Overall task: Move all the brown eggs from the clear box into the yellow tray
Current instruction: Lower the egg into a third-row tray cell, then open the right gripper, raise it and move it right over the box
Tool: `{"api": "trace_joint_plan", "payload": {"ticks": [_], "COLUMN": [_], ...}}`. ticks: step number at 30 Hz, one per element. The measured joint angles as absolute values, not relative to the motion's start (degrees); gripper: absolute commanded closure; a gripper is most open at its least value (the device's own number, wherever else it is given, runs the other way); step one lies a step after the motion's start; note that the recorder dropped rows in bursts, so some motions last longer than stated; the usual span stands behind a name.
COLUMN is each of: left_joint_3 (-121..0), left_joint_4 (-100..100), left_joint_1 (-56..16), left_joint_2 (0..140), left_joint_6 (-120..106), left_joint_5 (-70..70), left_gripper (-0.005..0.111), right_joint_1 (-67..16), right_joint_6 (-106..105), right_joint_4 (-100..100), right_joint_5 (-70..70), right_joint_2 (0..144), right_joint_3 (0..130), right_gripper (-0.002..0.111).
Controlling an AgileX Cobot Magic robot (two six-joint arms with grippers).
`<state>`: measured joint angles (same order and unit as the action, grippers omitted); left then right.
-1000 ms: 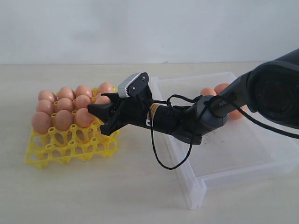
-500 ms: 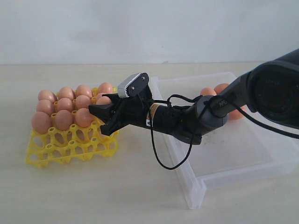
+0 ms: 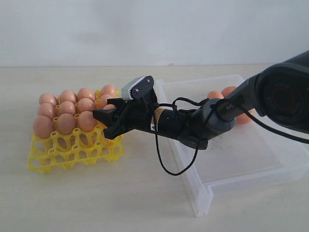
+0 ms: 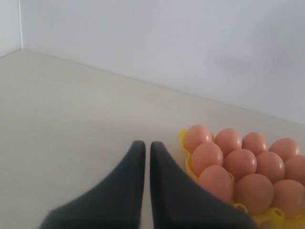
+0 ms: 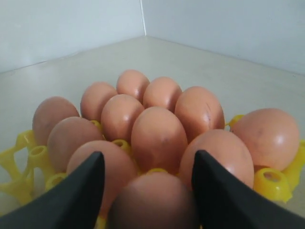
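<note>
Right end effector point(image 5: 147, 153) is easing its grip wider, letting the brown egg point(image 5: 152, 202) between its fingers settle into the yellow tray point(image 3: 72, 154) underneath, while leftover eggs point(image 3: 227, 92) are waiting in the clear box point(image 3: 251, 164) behind it.

The arm point(image 3: 212, 118) is glossy black, trailing a loose black cable point(image 3: 170, 173). A silver-grey screwed block point(image 3: 137, 87) tops its matte black tapered fingers point(image 3: 110, 116).

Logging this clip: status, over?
Left gripper shut, empty. Right gripper straddles one brown egg over yellow tray, grip unclear. Eggs still in clear box. Nothing blocking.
</note>
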<state>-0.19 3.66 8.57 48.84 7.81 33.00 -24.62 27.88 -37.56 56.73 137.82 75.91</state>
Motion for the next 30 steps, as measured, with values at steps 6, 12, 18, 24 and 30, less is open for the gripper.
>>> {"api": "trace_joint_plan", "payload": {"ticks": [6,12,18,24,30], "left_joint_3": [-0.19,-0.19,-0.19,-0.19,-0.19], "left_joint_4": [3.66,3.66,3.66,3.66,3.66], "left_joint_1": [8.57,8.57,8.57,8.57,8.57], "left_joint_2": [48.84,48.84,48.84,48.84,48.84], "left_joint_6": [7.81,7.81,7.81,7.81,7.81], "left_joint_5": [33.0,33.0,33.0,33.0,33.0], "left_gripper": [0.103,0.103,0.103,0.103,0.103], "right_joint_1": [-24.62,-24.62,-24.62,-24.62,-24.62], "right_joint_6": [28.32,28.54,31.52,39.22,43.2], "right_joint_4": [-37.16,-36.68,-37.09,-43.51,-59.31], "right_joint_5": [56.25,60.11,61.61,62.49,57.92], "right_joint_2": [137.82,137.82,134.88,128.85,121.57], "right_joint_3": [75.91,75.91,75.91,75.91,75.91], "right_gripper": [0.057,0.057,0.057,0.091,0.109]}}
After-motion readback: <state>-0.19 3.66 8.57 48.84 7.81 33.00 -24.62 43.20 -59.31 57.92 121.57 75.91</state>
